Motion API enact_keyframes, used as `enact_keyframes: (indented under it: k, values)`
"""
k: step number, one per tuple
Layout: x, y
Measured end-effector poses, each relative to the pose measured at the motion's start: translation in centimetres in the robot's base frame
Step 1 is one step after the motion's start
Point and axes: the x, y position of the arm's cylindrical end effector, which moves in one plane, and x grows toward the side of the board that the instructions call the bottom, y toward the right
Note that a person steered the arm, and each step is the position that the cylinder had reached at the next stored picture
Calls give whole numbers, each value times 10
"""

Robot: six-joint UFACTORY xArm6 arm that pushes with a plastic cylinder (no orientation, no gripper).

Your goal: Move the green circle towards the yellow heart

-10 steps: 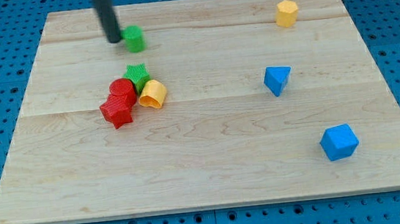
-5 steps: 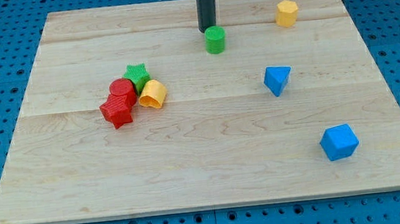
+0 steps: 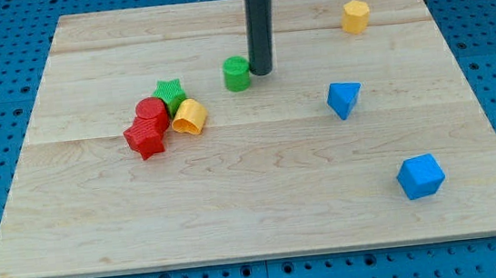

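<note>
The green circle (image 3: 237, 72) stands on the wooden board, left of centre in the upper half. My tip (image 3: 262, 71) is right against its right side. The yellow heart (image 3: 189, 116) lies lower left of the green circle, a short gap away. It sits in a cluster with a green star (image 3: 169, 93), a red circle (image 3: 149, 110) and a red star (image 3: 145, 137).
A yellow hexagon block (image 3: 356, 15) sits near the view's top right. A blue triangle-like block (image 3: 344, 99) lies right of centre. A blue cube-like block (image 3: 420, 176) lies at the lower right. The board (image 3: 263, 201) ends in blue pegboard all round.
The green circle went from the upper left to the right, then back down-left toward the heart. My tip moved from behind it to its right side.
</note>
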Motion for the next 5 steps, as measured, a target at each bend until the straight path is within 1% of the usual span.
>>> enact_keyframes:
  k: [1,3,4,5]
  values:
    - [-16,-9]
    - [36,-39]
    - [31,-22]
    - [7,79]
